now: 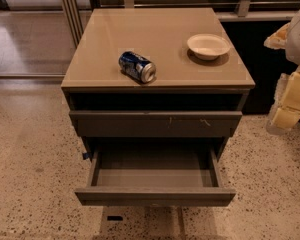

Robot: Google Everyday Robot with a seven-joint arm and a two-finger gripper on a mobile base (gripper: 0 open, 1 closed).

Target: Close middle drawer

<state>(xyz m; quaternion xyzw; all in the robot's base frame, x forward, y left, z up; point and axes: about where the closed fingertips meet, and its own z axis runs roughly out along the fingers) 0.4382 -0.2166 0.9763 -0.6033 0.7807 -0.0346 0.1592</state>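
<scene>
The middle drawer is pulled far out of the grey-brown cabinet. Its plain front faces me and its empty grey box interior is open to view. Above it sits the taller top front with pale scratch marks, pushed in. Below it, only the floor shows. My gripper is at the right edge of the view, to the right of the cabinet and higher than the open drawer. It touches nothing.
On the cabinet top a blue soda can lies on its side and a white bowl stands at the right. Speckled floor surrounds the cabinet. A dark wall panel and rails stand behind it.
</scene>
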